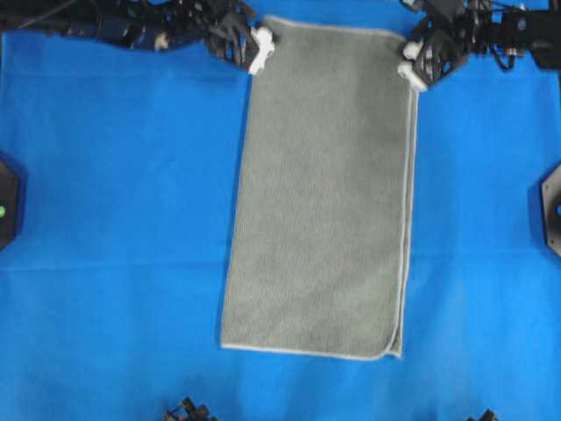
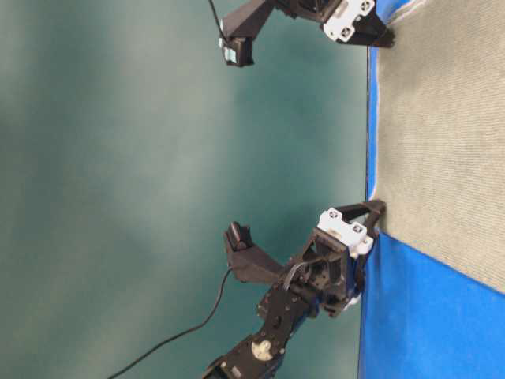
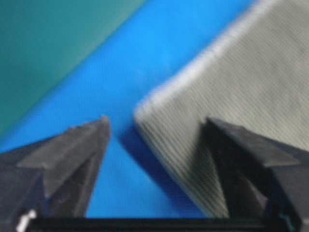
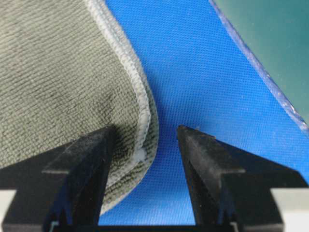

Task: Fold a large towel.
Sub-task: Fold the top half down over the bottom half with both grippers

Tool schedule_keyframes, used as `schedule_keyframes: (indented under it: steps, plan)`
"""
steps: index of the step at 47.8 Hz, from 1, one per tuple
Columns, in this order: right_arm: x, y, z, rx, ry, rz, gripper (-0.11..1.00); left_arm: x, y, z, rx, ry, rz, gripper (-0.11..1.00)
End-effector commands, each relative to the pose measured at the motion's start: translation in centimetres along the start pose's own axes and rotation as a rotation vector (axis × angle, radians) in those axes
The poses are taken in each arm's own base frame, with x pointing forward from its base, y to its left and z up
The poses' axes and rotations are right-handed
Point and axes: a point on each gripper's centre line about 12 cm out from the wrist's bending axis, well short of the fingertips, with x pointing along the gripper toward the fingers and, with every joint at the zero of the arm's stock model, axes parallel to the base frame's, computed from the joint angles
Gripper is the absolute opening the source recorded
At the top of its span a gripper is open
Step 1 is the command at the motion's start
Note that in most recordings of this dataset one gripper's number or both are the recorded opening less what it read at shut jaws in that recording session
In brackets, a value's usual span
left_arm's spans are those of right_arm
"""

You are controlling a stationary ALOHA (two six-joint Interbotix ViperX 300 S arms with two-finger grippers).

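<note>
Both the left pincer (image 1: 260,49) and the right pincer (image 1: 410,63) stand wide open, holding nothing, each astride a far corner of the towel (image 1: 324,193), so they should close evenly and take both layers before lifting.

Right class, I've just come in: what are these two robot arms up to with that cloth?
Two arms are set to fold a grey-green towel lying flat on a blue sheet. It already looks doubled over lengthwise. The left gripper and right gripper sit at its two far corners, jaws open, each straddling a corner edge. Neither has closed on the cloth yet, so nothing is lifted.
</note>
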Motion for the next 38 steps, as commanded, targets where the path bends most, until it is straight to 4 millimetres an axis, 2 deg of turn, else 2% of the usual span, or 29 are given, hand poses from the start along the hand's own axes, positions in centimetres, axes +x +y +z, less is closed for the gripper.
schedule_keyframes:
  steps: [1, 6, 9, 14, 15, 18, 25, 32, 38]
  plan:
    - [0.1, -0.4, 1.0, -0.003, -0.025, -0.005, 0.56, 0.1, 0.0, 1.1, -0.009, -0.022, 0.0, 0.76]
    - [0.1, -0.4, 0.7, -0.017, -0.018, -0.005, 0.5, 0.1, -0.4, 1.0, -0.019, 0.005, -0.003, 0.67]
    - [0.0, -0.3, 0.5, -0.02, -0.015, -0.004, 0.38, 0.1, -0.8, 0.8, -0.003, 0.025, -0.008, 0.51]
    - [-0.2, -0.3, 0.3, -0.023, -0.013, -0.004, 0.08, 0.1, -1.5, 0.7, 0.013, 0.042, -0.017, 0.2]
    - [-0.2, -0.3, 0.2, -0.022, -0.013, -0.004, 0.04, 0.0, -1.6, 0.7, 0.017, 0.045, -0.019, 0.15]
    - [-0.5, -0.4, 0.5, -0.02, -0.022, -0.009, 0.03, -0.4, -1.8, 1.2, 0.031, 0.042, -0.022, 0.03]
    - [-2.3, -0.9, 2.2, -0.02, -0.077, -0.037, 0.03, -2.6, -1.4, 4.5, 0.067, -0.012, -0.016, 0.03]
    - [-4.5, -2.5, 4.9, -0.019, -0.144, -0.1, 0.03, -5.0, -0.2, 8.1, 0.088, -0.093, 0.004, 0.03]
    - [-5.6, -3.1, 6.5, -0.018, -0.165, -0.137, 0.03, -6.7, 0.1, 9.6, 0.083, -0.122, 0.011, 0.03]
